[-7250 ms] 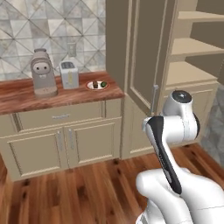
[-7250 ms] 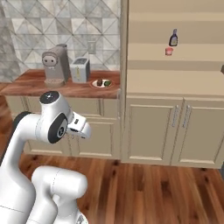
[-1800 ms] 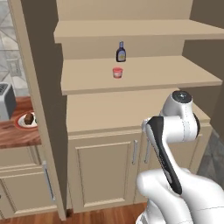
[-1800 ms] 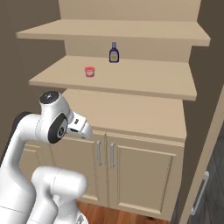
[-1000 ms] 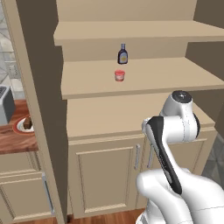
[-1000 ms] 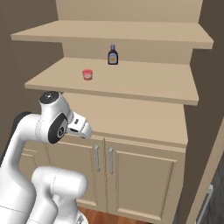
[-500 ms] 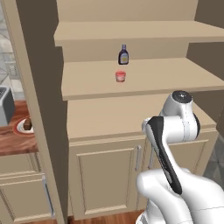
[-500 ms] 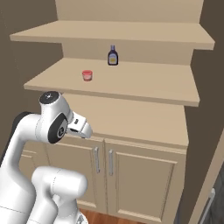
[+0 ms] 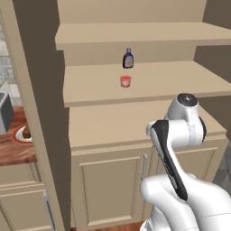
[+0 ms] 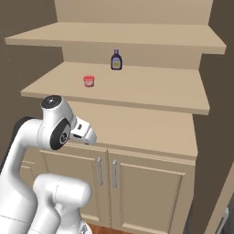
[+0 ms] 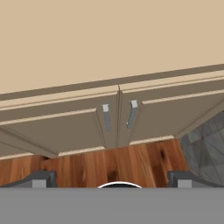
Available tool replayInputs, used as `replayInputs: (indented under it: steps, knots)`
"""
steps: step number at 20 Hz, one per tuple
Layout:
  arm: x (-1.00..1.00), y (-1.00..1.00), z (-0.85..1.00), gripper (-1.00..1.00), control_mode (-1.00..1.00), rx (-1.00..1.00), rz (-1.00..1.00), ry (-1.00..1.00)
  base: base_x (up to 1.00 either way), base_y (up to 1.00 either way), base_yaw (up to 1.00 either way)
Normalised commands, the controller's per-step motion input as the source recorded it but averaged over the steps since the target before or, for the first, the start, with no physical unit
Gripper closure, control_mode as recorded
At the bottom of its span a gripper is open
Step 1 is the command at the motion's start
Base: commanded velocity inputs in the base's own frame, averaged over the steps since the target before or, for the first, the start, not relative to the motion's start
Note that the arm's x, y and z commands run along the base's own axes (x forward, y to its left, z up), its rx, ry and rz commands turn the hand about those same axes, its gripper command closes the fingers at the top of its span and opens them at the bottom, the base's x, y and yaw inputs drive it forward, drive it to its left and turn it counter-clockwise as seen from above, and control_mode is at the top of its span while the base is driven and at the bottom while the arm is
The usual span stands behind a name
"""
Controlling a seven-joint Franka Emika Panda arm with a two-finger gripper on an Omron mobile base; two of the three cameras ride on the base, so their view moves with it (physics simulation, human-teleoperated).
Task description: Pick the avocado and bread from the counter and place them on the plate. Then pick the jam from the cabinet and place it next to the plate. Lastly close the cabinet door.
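Observation:
The jam (image 9: 125,81) is a small red-pink jar on the middle shelf of the open cabinet (image 9: 135,124), also seen from the right base view as the jam (image 10: 88,81). My gripper (image 11: 112,180) is open with nothing between its fingertips (image 11: 43,179). It looks down over the cabinet's ledge at the two short lower doors. The arm is folded, well below and in front of the jam. At far left the plate (image 9: 17,136) lies on the counter (image 9: 16,152) with the bread (image 9: 26,131) on it. The cabinet door (image 9: 38,76) stands open, and the avocado is hidden.
A dark bottle (image 9: 128,58) with a pale label stands behind the jam, also seen as the bottle (image 10: 116,60). The other upper door (image 10: 221,105) is open at the right. The lower doors' handles (image 11: 106,117) sit above wood floor, with grey tiles to the right.
The whole picture has slid a little, so the base has crept along in front of the cabinet and the plate has moved toward the left edge. Arm pose and open gripper are unchanged.

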Motion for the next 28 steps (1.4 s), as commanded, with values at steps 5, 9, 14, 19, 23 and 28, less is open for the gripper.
replayInputs:
  steps: [5, 9, 14, 19, 23, 28]
  knots:
    - [0.0, 0.0, 0.0, -1.0, 1.0, 0.0, 0.0, 0.0, 0.28, 0.32, -0.05]
    - [0.0, 0.0, 0.0, -1.0, 1.0, 0.0, 0.0, 0.0, 0.27, 0.34, -0.07]
    - [0.0, 0.0, 0.0, -1.0, 1.0, 0.0, 0.0, 0.0, 0.28, 0.27, -0.07]
    - [0.0, 0.0, 0.0, -1.0, 1.0, 0.0, 0.0, 0.0, 0.34, 0.18, -0.05]
    - [0.0, 0.0, 0.0, -1.0, 1.0, 0.0, 0.0, 0.0, 0.34, 0.18, -0.04]
    - [0.0, 0.0, 0.0, -1.0, 1.0, 0.0, 0.0, 0.0, 0.31, 0.17, -0.03]
